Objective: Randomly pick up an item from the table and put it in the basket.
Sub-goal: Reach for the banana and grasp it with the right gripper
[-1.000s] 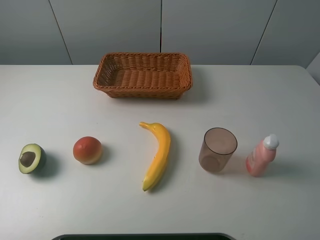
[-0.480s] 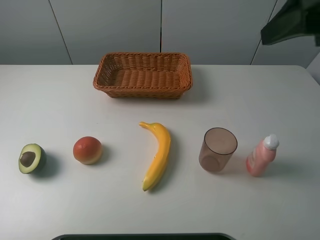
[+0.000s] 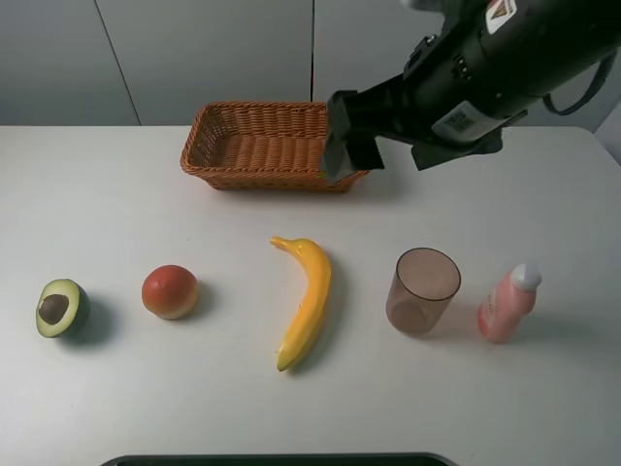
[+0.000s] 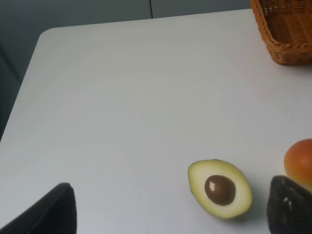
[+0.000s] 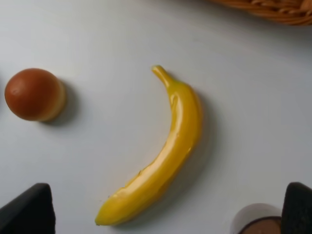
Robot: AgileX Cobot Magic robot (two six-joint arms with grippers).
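Right gripper (image 3: 347,141): jaws wide apart, empty, hovering over the table in front of the basket (image 3: 272,180). Left gripper (image 4: 169,210): likewise spread and empty, well off the basket's front left.

The banana (image 3: 306,301) lies on the table (image 3: 146,194) before the basket's middle, well apart. Its stem end points towards the basket, and its long axis runs away from the basket's front wall. Right arm judged nearer.

Count: one banana, one basket, one red-orange fruit (image 3: 170,291), one avocado half (image 3: 62,308), one cup (image 3: 422,289), one pink bottle (image 3: 508,303).

My right arm (image 3: 505,58) is a bulky matte-black housing with a white QR-code label (image 3: 454,121), a red-and-white triangle sticker (image 3: 500,10) and a black cable (image 3: 585,92) looping off it.
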